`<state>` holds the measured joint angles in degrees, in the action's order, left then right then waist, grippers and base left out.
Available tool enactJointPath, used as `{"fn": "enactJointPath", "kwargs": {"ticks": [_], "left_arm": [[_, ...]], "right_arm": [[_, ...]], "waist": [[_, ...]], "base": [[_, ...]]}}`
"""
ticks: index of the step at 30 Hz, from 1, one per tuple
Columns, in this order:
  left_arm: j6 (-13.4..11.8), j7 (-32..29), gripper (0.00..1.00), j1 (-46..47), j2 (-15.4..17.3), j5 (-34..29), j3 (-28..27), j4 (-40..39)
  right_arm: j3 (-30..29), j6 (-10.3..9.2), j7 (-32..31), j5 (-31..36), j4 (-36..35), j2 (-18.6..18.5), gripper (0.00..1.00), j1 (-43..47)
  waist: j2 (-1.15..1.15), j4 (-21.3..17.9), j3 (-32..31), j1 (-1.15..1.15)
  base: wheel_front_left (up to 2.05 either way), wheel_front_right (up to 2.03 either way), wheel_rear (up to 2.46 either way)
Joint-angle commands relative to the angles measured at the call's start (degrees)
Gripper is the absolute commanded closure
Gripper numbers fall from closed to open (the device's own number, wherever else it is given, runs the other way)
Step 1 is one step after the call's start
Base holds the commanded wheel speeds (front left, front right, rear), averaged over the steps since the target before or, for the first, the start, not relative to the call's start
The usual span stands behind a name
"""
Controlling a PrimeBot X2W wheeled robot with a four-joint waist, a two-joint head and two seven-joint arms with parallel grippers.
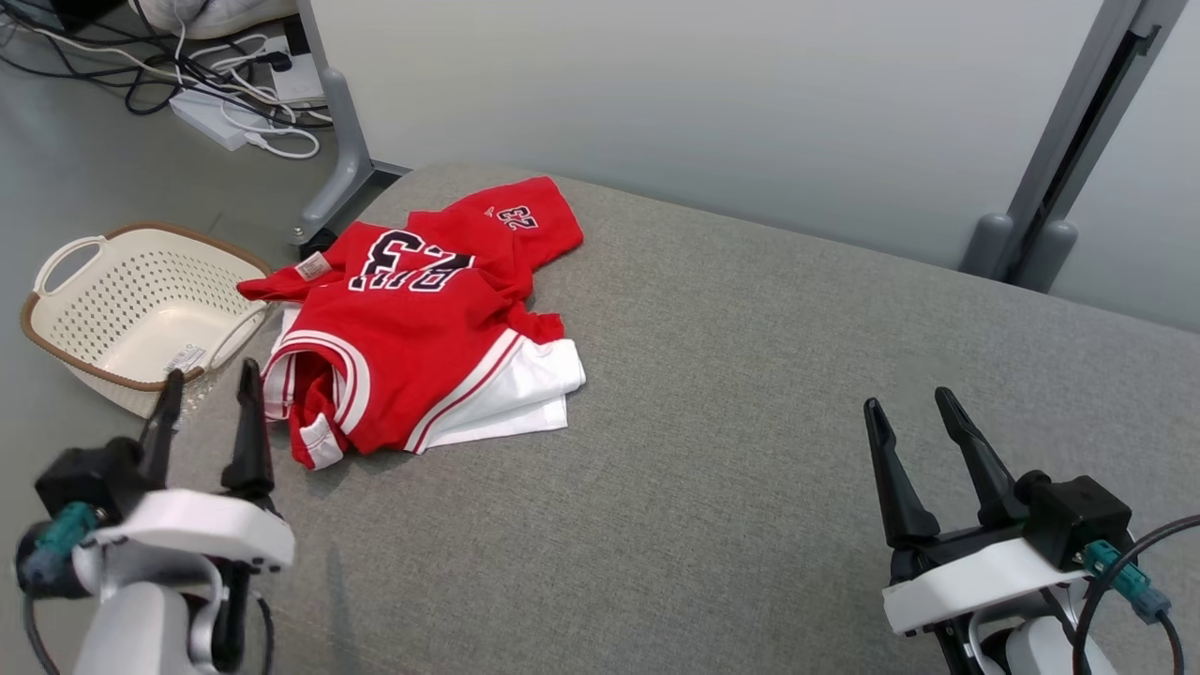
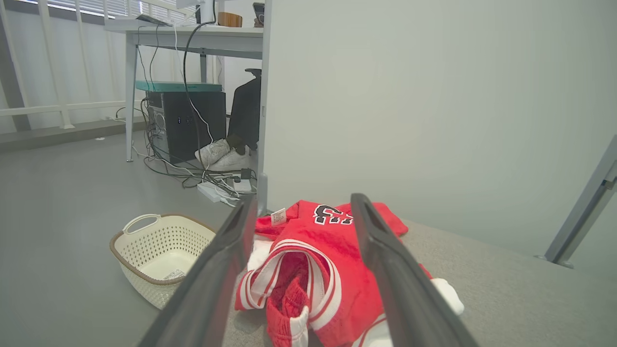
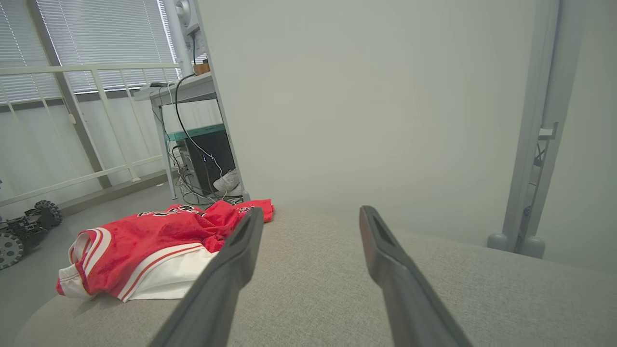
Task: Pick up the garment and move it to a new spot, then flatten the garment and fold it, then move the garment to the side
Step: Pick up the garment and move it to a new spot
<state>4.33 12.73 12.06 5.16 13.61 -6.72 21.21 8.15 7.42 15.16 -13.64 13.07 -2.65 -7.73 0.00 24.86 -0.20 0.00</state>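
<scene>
The red number-23 jersey (image 1: 422,319) lies crumpled at the grey padded table's (image 1: 750,450) left edge, with wide open surface stretching to its right. A cream laundry basket (image 1: 131,300) stands on the floor just beside that edge. The left gripper (image 1: 211,372), near the jersey, and the right gripper (image 1: 907,400), well apart, are both spread and empty

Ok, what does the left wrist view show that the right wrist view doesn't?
Left wrist, not right: the basket on the floor beside the cushion, the power strip, and a white tag on the red cloth. Right wrist, not left: a wheeled toy car on the floor. Both: the jersey crumpled on the cushion, the shoes, and the computer tower.
</scene>
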Motion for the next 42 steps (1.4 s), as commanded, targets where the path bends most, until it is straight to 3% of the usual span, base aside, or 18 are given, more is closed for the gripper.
{"fn": "enactJointPath", "kwargs": {"ticks": [1,10,16,22,31,40,41,42], "left_arm": [[0.5,-1.5,0.00,3.4,1.9,1.0,-0.9,0.6],[2.2,-13.5,0.00,14.4,7.7,6.2,-1.8,5.1],[2.8,-27.1,0.00,22.5,12.7,9.4,-0.3,15.8],[3.0,-36.8,0.00,27.6,15.9,11.6,0.2,27.0],[3.2,-46.9,0.00,31.6,19.4,17.6,-0.5,38.1],[3.3,-58.0,0.00,29.8,22.8,24.1,2.2,38.8],[3.3,-58.4,0.17,29.4,22.9,24.5,2.5,38.6],[3.3,-58.4,0.45,29.1,23.0,24.8,2.9,38.4]], "right_arm": [[0.1,0.13,0.1,-0.1,-0.1,-0.4,0.00,-0.9],[0.5,0.13,0.1,0.2,0.4,-0.4,0.00,-2.9],[0.9,0.13,0.1,-0.1,1.2,-0.4,0.00,-4.4],[1.6,0.13,0.1,0.0,1.7,-0.4,0.00,-5.5],[2.1,0.13,0.1,0.6,2.0,-0.4,0.00,-7.2],[1.7,0.13,0.1,1.1,1.9,-0.4,0.00,-8.0],[1.7,0.13,0.1,1.1,1.9,-0.4,0.00,-8.1],[1.6,0.13,0.1,1.1,1.9,-0.4,0.00,-8.1]], "waist": [[0.00,-0.9,1.2,0.00],[0.00,-4.1,4.6,0.00],[0.00,-7.2,5.9,0.00],[0.00,-10.1,7.0,0.00],[0.00,-15.0,9.7,0.00],[0.00,-17.4,11.4,0.00],[0.00,-17.5,11.4,0.00],[0.00,-17.5,11.5,0.00]], "base": [[0.00,0.00,0.00],[0.00,0.00,0.00],[0.00,0.00,0.00],[0.00,0.00,0.00],[0.00,0.00,0.00],[0.00,0.00,0.00],[0.00,0.00,0.00],[0.00,0.00,0.00]]}}
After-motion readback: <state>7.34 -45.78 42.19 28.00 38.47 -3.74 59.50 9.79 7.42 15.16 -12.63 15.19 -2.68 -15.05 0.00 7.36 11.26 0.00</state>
